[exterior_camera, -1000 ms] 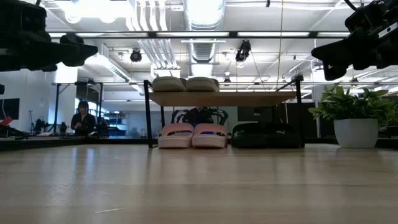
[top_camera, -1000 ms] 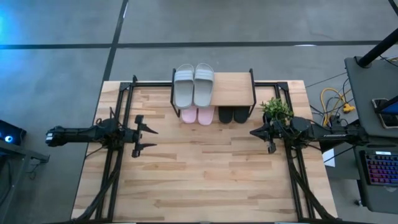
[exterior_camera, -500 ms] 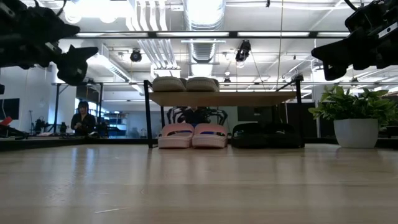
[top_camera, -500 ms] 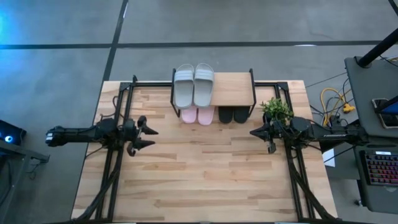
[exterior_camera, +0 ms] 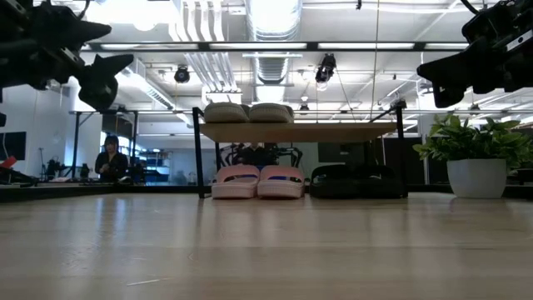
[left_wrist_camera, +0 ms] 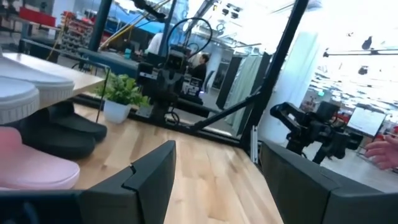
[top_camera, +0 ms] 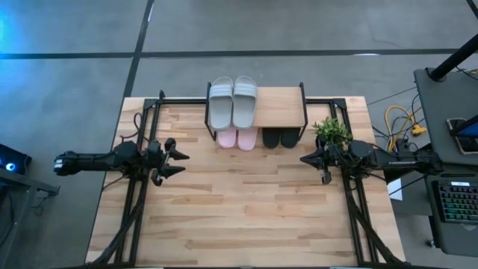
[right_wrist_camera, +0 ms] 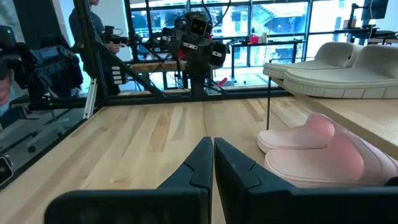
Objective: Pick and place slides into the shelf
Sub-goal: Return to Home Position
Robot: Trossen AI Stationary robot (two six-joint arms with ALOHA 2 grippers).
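Observation:
The shelf [top_camera: 282, 108] stands at the table's far edge. The grey-green pair [top_camera: 232, 103] lies on the left half of its plank top. Under the plank, the pale pink pair [top_camera: 237, 139] and the black pair [top_camera: 280, 138] rest on the tabletop, also seen low as the pink pair [exterior_camera: 258, 181] and the black pair [exterior_camera: 354, 181]. My left gripper [top_camera: 179, 162] hovers open over the table's left side, fingers toward the table's middle. My right gripper [top_camera: 303, 158] hovers shut over the right side [right_wrist_camera: 213, 146]. Neither touches a slide.
A potted plant [top_camera: 331, 131] stands on the table just right of the shelf, close to my right arm. Black arm frames run along both table sides. A desk with a keyboard [top_camera: 455, 202] sits off the right edge. A person [exterior_camera: 109, 157] is in the room behind.
My left gripper has turned about its own long axis: its fingers, spread wide and level a second ago, now stand slanted, one above the other. It has stayed over the same spot. The slides and my right arm have kept still.

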